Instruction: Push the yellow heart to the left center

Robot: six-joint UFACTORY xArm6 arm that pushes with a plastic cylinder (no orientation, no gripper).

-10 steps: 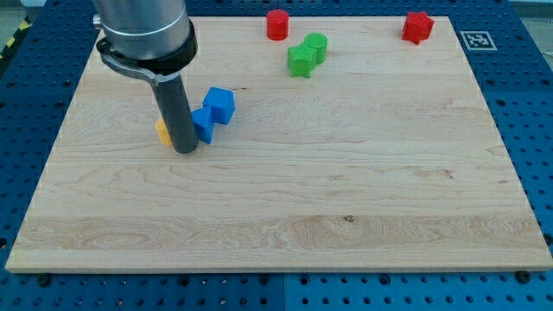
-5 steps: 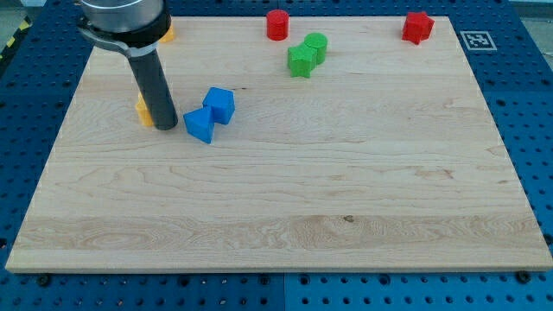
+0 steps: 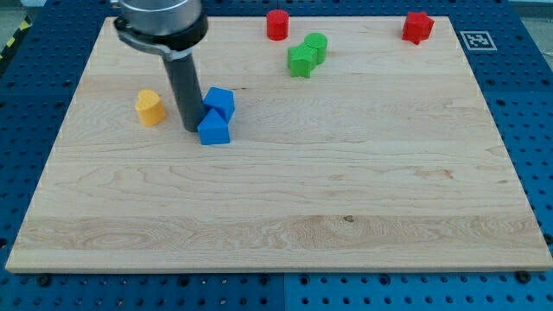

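The yellow heart (image 3: 149, 107) lies near the board's left side, a little above mid-height. My tip (image 3: 192, 129) stands to its right, apart from it, touching the left side of a blue block (image 3: 213, 128). A second blue block (image 3: 219, 101) sits just above and right of that one, touching it.
A green star-like block (image 3: 301, 60) and a green cylinder (image 3: 316, 45) sit together at the top centre. A red cylinder (image 3: 276, 24) is at the top edge. A red block (image 3: 417, 27) is at the top right. The wooden board (image 3: 346, 190) fills the view.
My tip moved left with the yellow heart, then swung back right, leaving the heart fully visible. The lower blue block shifted slightly right.
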